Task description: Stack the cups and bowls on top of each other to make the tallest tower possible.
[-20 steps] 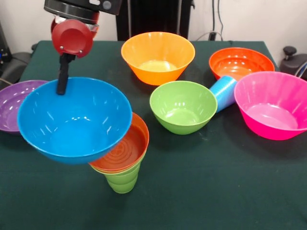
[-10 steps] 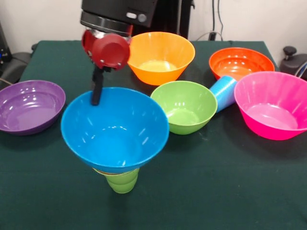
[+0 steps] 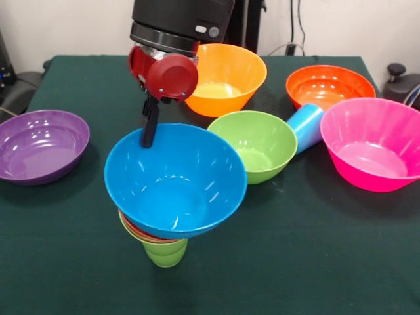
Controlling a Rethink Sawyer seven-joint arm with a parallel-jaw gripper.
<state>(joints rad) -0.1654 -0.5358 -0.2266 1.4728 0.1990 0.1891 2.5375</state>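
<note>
My gripper [image 3: 150, 131] is shut on the far rim of the big blue bowl [image 3: 176, 180] and holds it over a small stack. That stack is a lime green cup [image 3: 165, 252] with an orange bowl [image 3: 134, 230] resting in its mouth; only the bowl's left rim shows. A light blue cup [image 3: 306, 126] lies on its side between the green bowl [image 3: 254, 146] and the pink bowl [image 3: 373, 143]. A yellow-orange bowl [image 3: 220, 77] and an orange-red bowl [image 3: 329, 86] stand at the back. A purple bowl [image 3: 41, 144] sits at the left.
The table [image 3: 315, 262] has a dark green cloth. The green bowl's rim is close to the blue bowl's right edge. Dark equipment [image 3: 401, 82] sits off the table's right corner.
The gripper has carried the blue bowl from the left to the right, until it covers the orange bowl on the green cup. The purple bowl is now uncovered.
</note>
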